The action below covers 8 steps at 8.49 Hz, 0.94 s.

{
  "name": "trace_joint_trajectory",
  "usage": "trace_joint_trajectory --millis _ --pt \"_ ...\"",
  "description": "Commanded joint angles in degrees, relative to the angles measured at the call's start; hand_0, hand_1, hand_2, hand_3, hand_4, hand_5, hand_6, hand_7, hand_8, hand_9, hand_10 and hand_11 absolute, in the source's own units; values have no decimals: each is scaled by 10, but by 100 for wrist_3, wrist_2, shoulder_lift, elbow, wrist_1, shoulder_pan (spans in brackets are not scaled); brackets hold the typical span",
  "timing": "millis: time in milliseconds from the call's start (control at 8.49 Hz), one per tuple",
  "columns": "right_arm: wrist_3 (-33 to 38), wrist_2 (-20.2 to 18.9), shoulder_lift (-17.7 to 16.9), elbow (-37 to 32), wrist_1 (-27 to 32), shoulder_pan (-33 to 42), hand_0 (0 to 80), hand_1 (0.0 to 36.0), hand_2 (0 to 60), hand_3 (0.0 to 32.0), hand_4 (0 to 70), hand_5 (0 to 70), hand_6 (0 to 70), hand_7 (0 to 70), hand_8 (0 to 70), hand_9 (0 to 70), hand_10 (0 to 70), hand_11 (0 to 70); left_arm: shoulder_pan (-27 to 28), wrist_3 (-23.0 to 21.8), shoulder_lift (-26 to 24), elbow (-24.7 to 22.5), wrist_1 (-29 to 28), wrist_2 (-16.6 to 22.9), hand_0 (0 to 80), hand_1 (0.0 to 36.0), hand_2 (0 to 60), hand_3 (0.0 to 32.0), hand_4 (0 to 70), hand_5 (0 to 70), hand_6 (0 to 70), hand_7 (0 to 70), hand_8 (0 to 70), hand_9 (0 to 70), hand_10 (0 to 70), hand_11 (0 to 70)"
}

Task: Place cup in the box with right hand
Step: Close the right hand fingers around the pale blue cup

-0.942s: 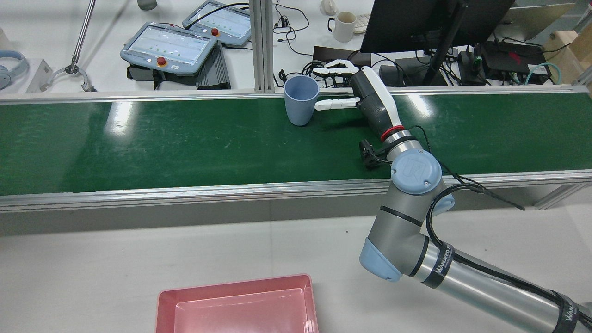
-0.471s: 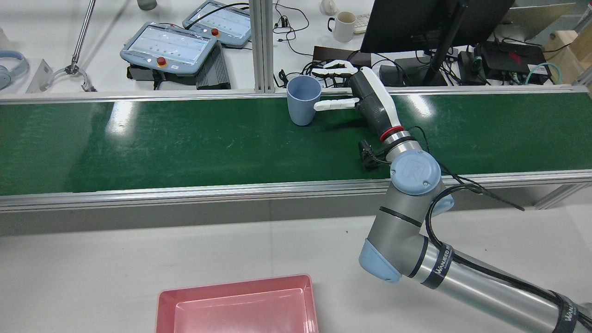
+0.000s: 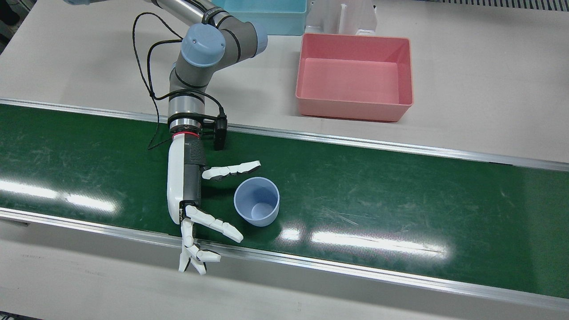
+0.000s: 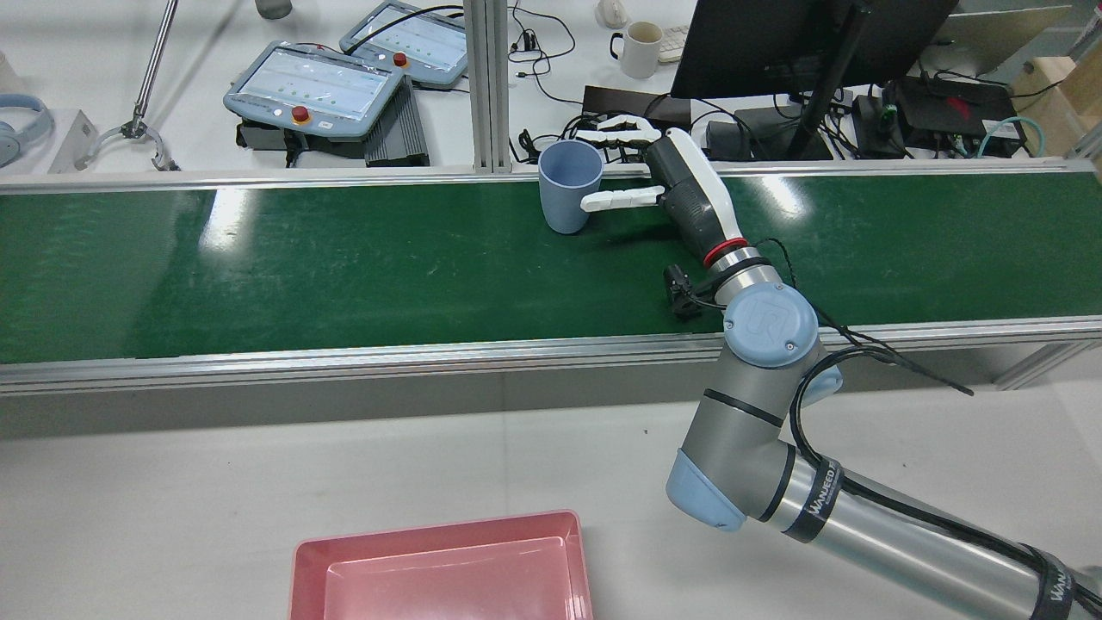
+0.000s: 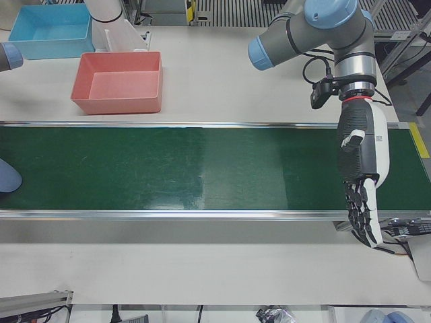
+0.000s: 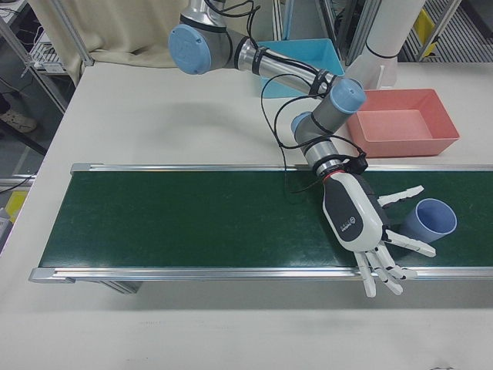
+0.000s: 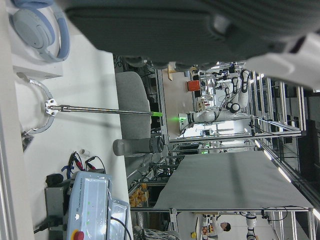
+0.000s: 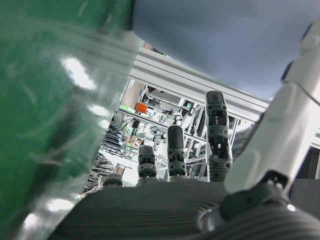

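Pale blue plastic, the cup (image 3: 257,201) stood upright and empty on the green conveyor belt (image 3: 400,209), near the belt's operator-side edge. The right hand (image 3: 195,202) lay low over the belt just beside it, fingers spread apart and holding nothing; its thumb (image 3: 231,170) reached along one side of the cup and a finger (image 3: 214,223) along the other, though whether either touched the wall could not be told. The pink box (image 3: 355,75) sat empty on the white table (image 3: 466,80) on the robot's side of the belt, well apart from the cup. The left hand (image 5: 360,175) hung over the far end of the belt, its fingers extended and empty.
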Motion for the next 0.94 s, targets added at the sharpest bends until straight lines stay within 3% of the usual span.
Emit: trace_joint_trajectory --millis 0,825 --pt "0 -6 0 12 0 0 463 82 17 100 342 15 59 411 73 151 0 0 -5 0 0 0 0 0 0 0 0 0 0 0 0 0 0 0 0 0" --pt "0 3 -9 -6 0 0 463 81 14 96 351 14 60 416 75 154 0 0 4 0 0 0 0 0 0 0 0 0 0 0 0 0 0 0 0 0"
